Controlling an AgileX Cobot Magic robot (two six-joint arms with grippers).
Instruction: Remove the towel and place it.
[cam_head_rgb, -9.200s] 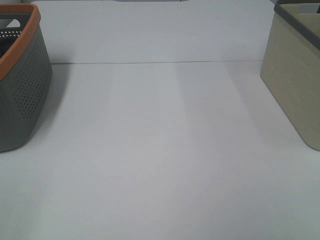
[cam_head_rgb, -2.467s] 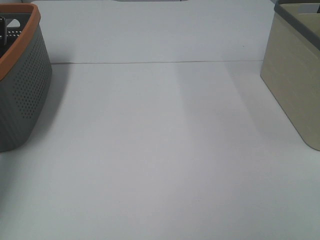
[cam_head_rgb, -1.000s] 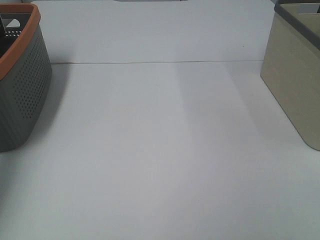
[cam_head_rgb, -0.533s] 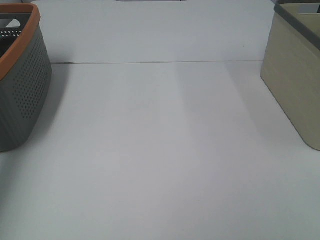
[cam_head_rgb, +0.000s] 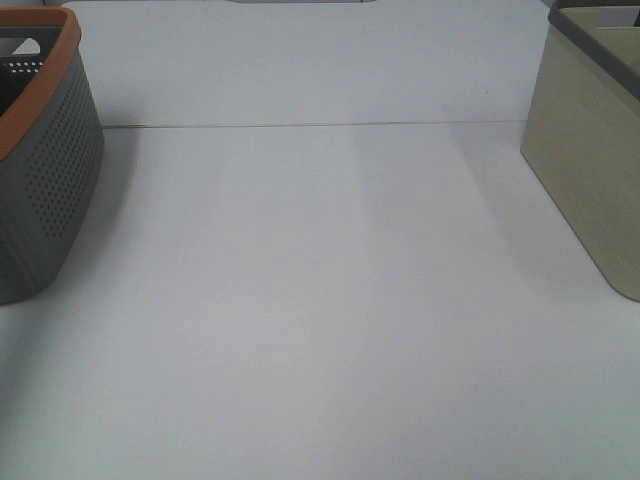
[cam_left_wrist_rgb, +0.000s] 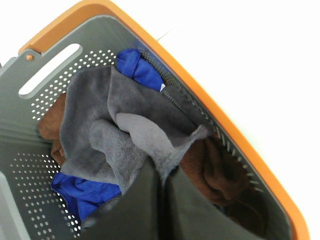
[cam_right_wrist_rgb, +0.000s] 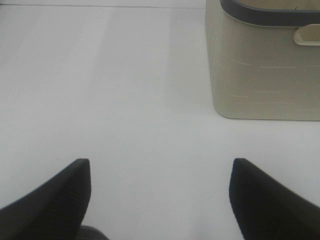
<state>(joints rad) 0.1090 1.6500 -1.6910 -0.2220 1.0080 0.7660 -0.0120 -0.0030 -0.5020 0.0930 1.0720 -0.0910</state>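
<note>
Where the high camera looks, a basket (cam_head_rgb: 50, 200) stands left, a bin (cam_head_rgb: 590, 170) right, on the table (cam_head_rgb: 320, 300). Left wrist: the left gripper (cam_left_wrist_rgb: 162, 175) clenches a fold of the towel (cam_left_wrist_rgb: 135, 110) inside the basket. Right wrist: the right gripper (cam_right_wrist_rgb: 161, 167) hangs spread, empty, above the table.

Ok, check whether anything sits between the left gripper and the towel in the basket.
Nothing visible does. The left gripper has its jaws closed on a raised fold of the towel, which lies on top of the blue cloth and the brown cloth in the basket. Nothing covers it.
</note>
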